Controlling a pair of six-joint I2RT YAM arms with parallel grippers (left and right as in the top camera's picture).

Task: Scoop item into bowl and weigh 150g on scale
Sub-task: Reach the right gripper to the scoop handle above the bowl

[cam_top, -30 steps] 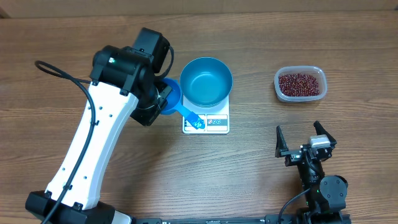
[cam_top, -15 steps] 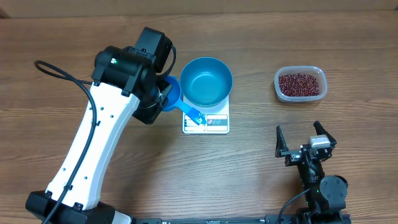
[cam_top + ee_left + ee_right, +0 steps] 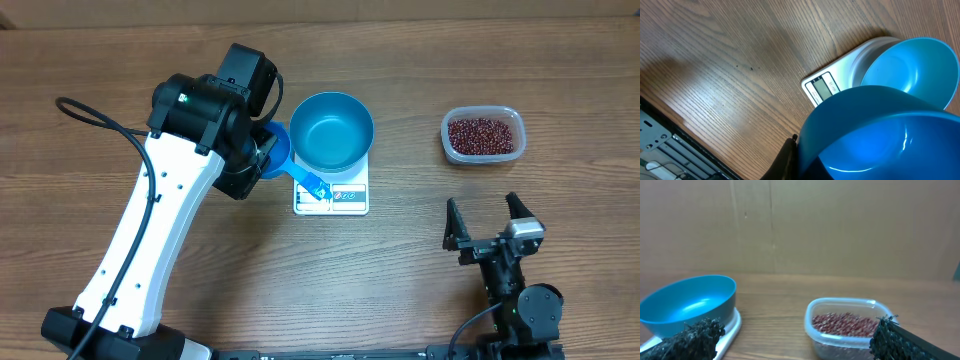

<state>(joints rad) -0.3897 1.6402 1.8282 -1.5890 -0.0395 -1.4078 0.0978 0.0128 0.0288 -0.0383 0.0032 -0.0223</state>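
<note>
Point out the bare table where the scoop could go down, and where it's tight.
Widest bare table: between the scale and the tub, running forward to the open right gripper. Also free: the stretch in front of the scale, and the far left corner. Crowded: left of the bowl, where the shut left gripper holds the scoop over the scale's edge.

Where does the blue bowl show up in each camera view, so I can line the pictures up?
Overhead: the bowl sits top centre, on the scale.
Left wrist: the bowl is upper right, behind the close-up blue scoop.
Right wrist: the bowl is lower left.
Shared landmark: the white scale under the bowl, seen in all three views.
</note>
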